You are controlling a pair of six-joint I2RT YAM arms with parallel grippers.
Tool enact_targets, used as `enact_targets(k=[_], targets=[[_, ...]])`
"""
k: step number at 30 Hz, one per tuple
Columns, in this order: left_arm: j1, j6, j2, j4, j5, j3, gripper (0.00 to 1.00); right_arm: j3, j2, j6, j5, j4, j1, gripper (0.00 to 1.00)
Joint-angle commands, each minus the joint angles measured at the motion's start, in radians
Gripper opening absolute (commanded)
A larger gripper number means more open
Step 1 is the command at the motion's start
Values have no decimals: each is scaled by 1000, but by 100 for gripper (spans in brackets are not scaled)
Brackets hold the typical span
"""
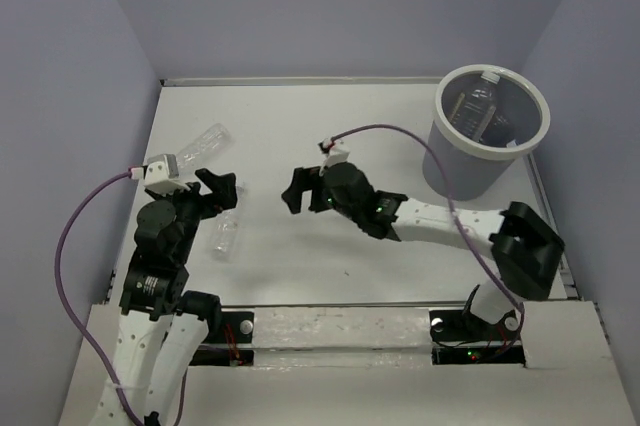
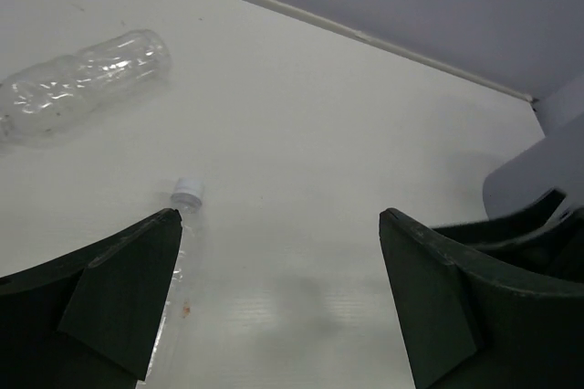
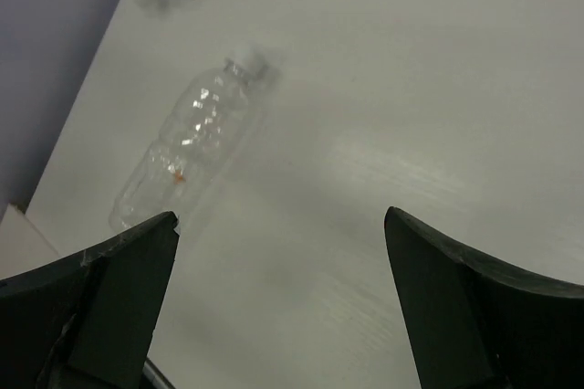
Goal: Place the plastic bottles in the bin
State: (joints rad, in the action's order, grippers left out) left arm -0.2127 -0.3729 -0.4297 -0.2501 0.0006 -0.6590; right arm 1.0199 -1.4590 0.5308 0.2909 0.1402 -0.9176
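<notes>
Two clear plastic bottles lie on the white table at the left. A wider one (image 1: 205,143) (image 2: 82,78) lies near the left wall. A slim one with a white cap (image 1: 228,234) (image 3: 196,147) lies nearer the arms, and its cap (image 2: 187,193) shows beside my left finger. My left gripper (image 1: 220,191) (image 2: 278,215) hovers open high above the cap end of the slim bottle, holding nothing. My right gripper (image 1: 292,191) (image 3: 280,217) is open and empty at mid-table, pointing left toward that bottle. The bin (image 1: 465,171) stands at the far right with bottles (image 1: 480,101) inside.
Grey walls close in the table on the left, back and right. The right arm stretches across the middle of the table from its base at the near right. Its gripper shows at the right edge of the left wrist view (image 2: 538,225). A purple cable runs along each arm.
</notes>
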Motion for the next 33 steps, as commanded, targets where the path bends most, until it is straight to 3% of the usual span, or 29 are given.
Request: enact_targets(k=[1, 6, 9, 24, 27, 30, 33], targets=[[21, -50, 9, -43, -242, -48, 99, 126, -243, 219, -119, 159, -137, 100], [22, -123, 11, -72, -338, -45, 99, 365, -505, 259, -88, 96, -171, 100], [21, -124, 16, -69, -323, -42, 99, 483, -616, 261, -67, 30, -171, 100], [-13, -93, 34, -40, -246, -28, 99, 789, -917, 279, -76, -105, -181, 98], [-13, -92, 32, -38, -240, -30, 99, 774, -922, 291, -41, -102, -181, 79], [-13, -90, 31, -38, -237, -30, 99, 703, -871, 316, 5, -71, -181, 49], [-13, -89, 31, -35, -232, -27, 99, 591, -789, 319, 46, -50, -181, 40]])
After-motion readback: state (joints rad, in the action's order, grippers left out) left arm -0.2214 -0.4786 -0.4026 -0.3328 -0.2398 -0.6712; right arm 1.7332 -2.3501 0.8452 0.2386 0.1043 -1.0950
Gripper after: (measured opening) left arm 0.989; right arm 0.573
